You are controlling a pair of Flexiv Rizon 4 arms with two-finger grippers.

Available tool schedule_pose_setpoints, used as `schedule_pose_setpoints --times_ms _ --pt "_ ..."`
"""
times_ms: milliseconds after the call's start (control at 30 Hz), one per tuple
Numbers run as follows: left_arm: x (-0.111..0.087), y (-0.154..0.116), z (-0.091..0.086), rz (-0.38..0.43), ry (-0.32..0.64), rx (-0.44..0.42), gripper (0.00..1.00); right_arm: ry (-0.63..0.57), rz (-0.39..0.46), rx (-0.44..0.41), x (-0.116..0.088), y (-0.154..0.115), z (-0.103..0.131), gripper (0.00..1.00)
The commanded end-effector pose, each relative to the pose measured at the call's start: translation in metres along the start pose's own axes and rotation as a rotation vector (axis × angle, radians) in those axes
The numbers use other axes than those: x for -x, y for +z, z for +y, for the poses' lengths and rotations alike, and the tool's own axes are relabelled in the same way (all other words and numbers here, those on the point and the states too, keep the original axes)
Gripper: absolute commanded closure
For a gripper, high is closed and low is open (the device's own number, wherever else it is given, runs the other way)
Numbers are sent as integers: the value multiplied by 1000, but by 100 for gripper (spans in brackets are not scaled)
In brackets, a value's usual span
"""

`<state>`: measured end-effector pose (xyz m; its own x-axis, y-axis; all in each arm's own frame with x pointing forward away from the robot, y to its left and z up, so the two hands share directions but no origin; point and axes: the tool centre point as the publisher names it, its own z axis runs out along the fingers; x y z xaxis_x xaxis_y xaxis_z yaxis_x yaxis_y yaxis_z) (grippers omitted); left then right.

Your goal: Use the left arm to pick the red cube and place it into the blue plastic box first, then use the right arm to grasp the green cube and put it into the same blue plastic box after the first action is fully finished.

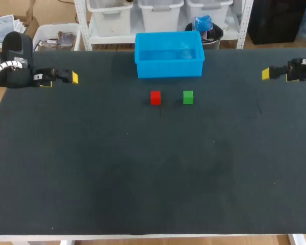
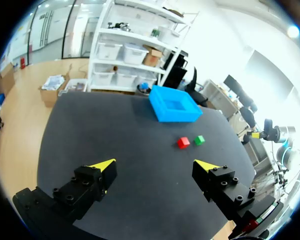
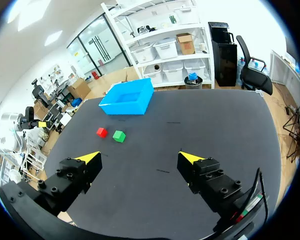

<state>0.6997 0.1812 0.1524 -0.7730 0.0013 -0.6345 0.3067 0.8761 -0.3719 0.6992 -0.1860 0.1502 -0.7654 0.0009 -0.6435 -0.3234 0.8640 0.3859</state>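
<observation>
A red cube [image 1: 155, 97] and a green cube [image 1: 188, 97] sit side by side on the black table, just in front of the blue plastic box [image 1: 169, 54], which looks empty. My left gripper [image 1: 71, 77] hovers open at the far left, well away from the cubes. My right gripper [image 1: 266, 74] hovers open at the far right. In the left wrist view the red cube [image 2: 183, 142], green cube [image 2: 199, 140] and box [image 2: 174, 104] lie far ahead of the open gripper [image 2: 157, 164]. The right wrist view shows the red cube [image 3: 102, 132], green cube [image 3: 119, 136] and box [image 3: 127, 98] far ahead of its open gripper [image 3: 139, 157].
The black table [image 1: 143, 168] stretches wide in front of the cubes, with nothing else on it. The box stands at the table's far edge.
</observation>
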Motion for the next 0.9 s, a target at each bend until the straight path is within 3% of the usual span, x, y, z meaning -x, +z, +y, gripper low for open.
schedule_pose_setpoints --times_ms 33,167,267,567,900 --pt "-1 0 2 -4 2 -10 0 0 1 -1 0 1 0 0" --pt "3 11 -3 70 7 51 0 0 1 -1 0 1 0 0" --pt "9 27 -18 132 25 133 0 0 1 -1 0 1 0 0" --pt "18 67 -68 243 96 258 0 0 1 -1 0 1 0 0" --pt "18 67 -68 243 96 258 0 0 1 -1 0 1 0 0"
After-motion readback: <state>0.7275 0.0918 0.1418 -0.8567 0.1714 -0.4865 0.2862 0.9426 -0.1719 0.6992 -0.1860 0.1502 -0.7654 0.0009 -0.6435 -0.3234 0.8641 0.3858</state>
